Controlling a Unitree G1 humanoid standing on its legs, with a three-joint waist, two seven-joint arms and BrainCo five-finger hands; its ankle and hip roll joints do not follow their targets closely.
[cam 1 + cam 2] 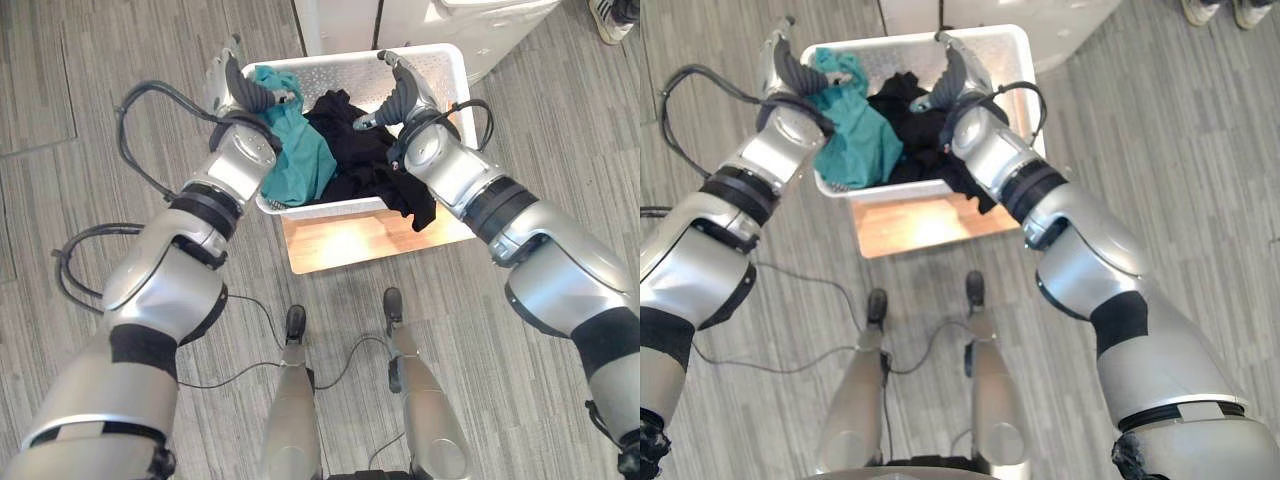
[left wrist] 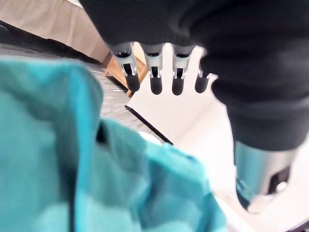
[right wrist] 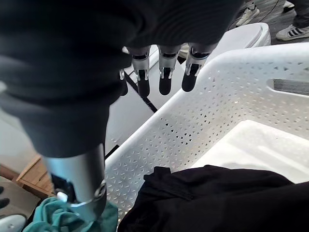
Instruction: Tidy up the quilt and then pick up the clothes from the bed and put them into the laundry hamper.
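A white perforated laundry hamper (image 1: 455, 70) stands on a low wooden platform (image 1: 350, 240) on the grey plank floor (image 1: 100, 80); it holds two garments. In its left half lies a crumpled teal garment (image 1: 300, 150), bunched in soft folds and reaching the near rim; beside it, touching, a black garment (image 1: 360, 150) lies in the middle, one end spilling over the near rim and hanging down the hamper's front. The left hand (image 1: 240, 85) hovers over the hamper's left edge above the teal cloth; its fingers (image 2: 154, 77) point forward, spread open, holding nothing. The right hand (image 1: 405, 90) is poised over the hamper's right half above the black cloth; its fingers (image 3: 164, 72) are likewise extended and open, empty, with the thumb set apart. Both forearms slope down and inward toward the hamper.
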